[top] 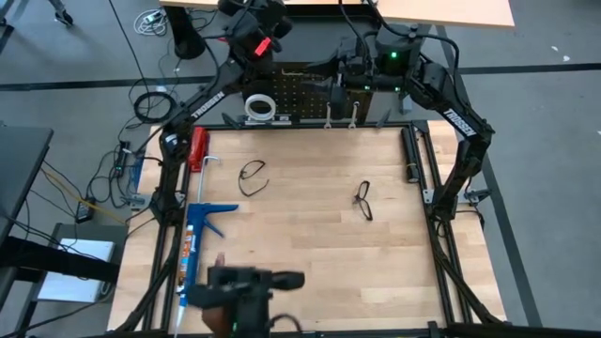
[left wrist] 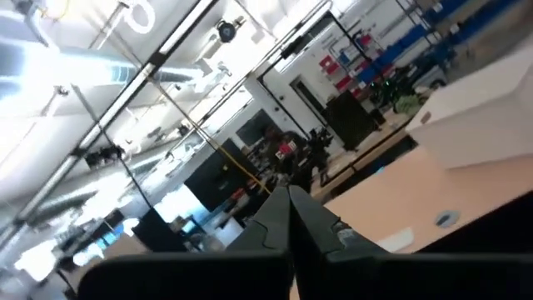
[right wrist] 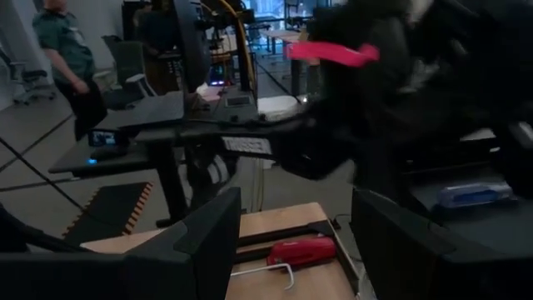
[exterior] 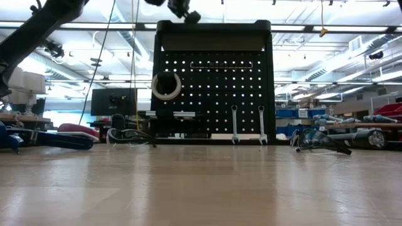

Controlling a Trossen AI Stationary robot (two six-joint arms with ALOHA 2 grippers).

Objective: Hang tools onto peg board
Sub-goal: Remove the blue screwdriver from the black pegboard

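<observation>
A: High view first. Peg board (top: 310,94) stands upright at the table's far edge; tape roll (top: 260,106) and two wrenches (top: 340,115) already hang on it, probably kept low for easy reach.

B: Two pairs of safety glasses (top: 252,176) lie flat on the table (top: 310,253), well apart, not yet hung.

A: Left gripper (left wrist: 290,218) is pinched shut, empty, lifted above the board (pointing into the room).

B: Right gripper (right wrist: 291,242): fingers set partly apart, nothing between them. It sits up by the board's far side.

A: Screwdriver and pen tool: can't find them. Board's face is foreshortened from above.
</observation>
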